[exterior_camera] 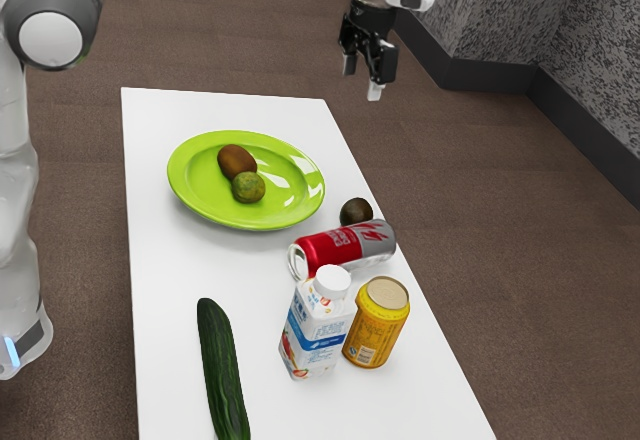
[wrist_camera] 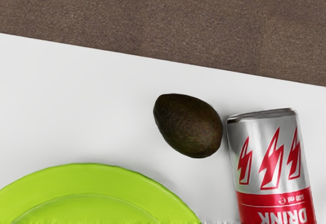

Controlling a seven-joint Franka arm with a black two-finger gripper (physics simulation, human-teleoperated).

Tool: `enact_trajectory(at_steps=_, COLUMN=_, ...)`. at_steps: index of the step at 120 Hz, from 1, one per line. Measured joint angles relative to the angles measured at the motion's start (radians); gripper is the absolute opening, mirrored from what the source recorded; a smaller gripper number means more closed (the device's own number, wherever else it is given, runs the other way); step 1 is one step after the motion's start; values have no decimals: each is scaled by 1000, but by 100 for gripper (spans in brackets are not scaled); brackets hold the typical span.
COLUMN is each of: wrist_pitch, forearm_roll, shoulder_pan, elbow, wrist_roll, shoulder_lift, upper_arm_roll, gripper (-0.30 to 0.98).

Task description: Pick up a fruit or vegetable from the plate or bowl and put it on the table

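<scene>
Kiwi (exterior_camera: 236,161): on green plate (exterior_camera: 178,172), right by lime (exterior_camera: 248,188), prob. touching. Both within rim, so both avail. for a pick. Also on table (exterior_camera: 165,290), off the plate: avocado (wrist_camera: 188,126), lying on its side between plate & table edge, just beside red-and-silver can (wrist_camera: 270,158), w/ little or no gap there.

Pincer (exterior_camera: 364,75): up high, well clear of plate & table. Fingers apart, approx. wide, nothing held btwn them. No contact w/ any fruit.

Status: one fruit on table next to plate, which fits the end state asked for. Can't tell from this alone whether avocado came off plate or simply belongs there. If avocado = the pick, then job prob. done: released, resting on table, hand clear; nothing left exc. staying away. If not, then all left to do: go down over kiwi or lime, close on one, lift over rim, set down on bare table, let go.

Risk, if picking: kiwi & lime v. close, could nudge or roll the other. For set-down, best avoid the crowded side w/ can, carton (exterior_camera: 318,330) & yellow tin (exterior_camera: 376,322); more room near cucumber (exterior_camera: 222,370).
</scene>
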Motion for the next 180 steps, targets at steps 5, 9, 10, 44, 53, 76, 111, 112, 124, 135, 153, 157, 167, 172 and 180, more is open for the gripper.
enact_trajectory(at_steps=5, wrist_pitch=-2, forearm_roll=0, shoulder_pan=-1, elbow=-3, wrist_roll=-1, shoulder_lift=-3, upper_arm_roll=-1, gripper=69)
enact_trajectory(at_steps=9, wrist_pitch=-2, forearm_roll=2, shoulder_pan=-4, elbow=-17, wrist_roll=-2, shoulder_lift=-14, upper_arm_roll=0, gripper=69)
enact_trajectory(at_steps=10, wrist_pitch=-2, forearm_roll=2, shoulder_pan=-6, elbow=-24, wrist_roll=-2, shoulder_lift=-20, upper_arm_roll=0, gripper=69)
enact_trajectory(at_steps=44, wrist_pitch=101, forearm_roll=23, shoulder_pan=-3, elbow=-513, wrist_roll=-90, shoulder_lift=-324, upper_arm_roll=0, gripper=69)
enact_trajectory(at_steps=53, wrist_pitch=155, forearm_roll=24, shoulder_pan=2, elbow=-562, wrist_roll=-97, shoulder_lift=-327, upper_arm_roll=3, gripper=69)
enact_trajectory(at_steps=76, wrist_pitch=296, forearm_roll=12, shoulder_pan=58, elbow=-569, wrist_roll=-100, shoulder_lift=-225, upper_arm_roll=13, gripper=69)
enact_trajectory(at_steps=111, wrist_pitch=409, forearm_roll=-18, shoulder_pan=128, elbow=-561, wrist_roll=-235, shoulder_lift=-183, upper_arm_roll=38, gripper=69)
enact_trajectory(at_steps=112, wrist_pitch=410, forearm_roll=-19, shoulder_pan=128, elbow=-562, wrist_roll=-242, shoulder_lift=-184, upper_arm_roll=39, gripper=69)
enact_trajectory(at_steps=124, wrist_pitch=421, forearm_roll=-20, shoulder_pan=129, elbow=-612, wrist_roll=-314, shoulder_lift=-219, upper_arm_roll=65, gripper=69)
enact_trajectory(at_steps=135, wrist_pitch=428, forearm_roll=-10, shoulder_pan=131, elbow=-702, wrist_roll=-371, shoulder_lift=-290, upper_arm_roll=75, gripper=69)
enact_trajectory(at_steps=153, wrist_pitch=435, forearm_roll=3, shoulder_pan=174, elbow=-862, wrist_roll=-447, shoulder_lift=-393, upper_arm_roll=28, gripper=69)
enact_trajectory(at_steps=157, wrist_pitch=436, forearm_roll=5, shoulder_pan=206, elbow=-886, wrist_roll=-462, shoulder_lift=-408, upper_arm_roll=-3, gripper=69)
enact_trajectory(at_steps=167, wrist_pitch=437, forearm_roll=6, shoulder_pan=238, elbow=-913, wrist_roll=-495, shoulder_lift=-423, upper_arm_roll=-34, gripper=69)
enact_trajectory(at_steps=172, wrist_pitch=437, forearm_roll=6, shoulder_pan=243, elbow=-917, wrist_roll=-511, shoulder_lift=-423, upper_arm_roll=-38, gripper=69)
enact_trajectory(at_steps=180, wrist_pitch=438, forearm_roll=5, shoulder_pan=251, elbow=-919, wrist_roll=-539, shoulder_lift=-419, upper_arm_roll=-41, gripper=69)
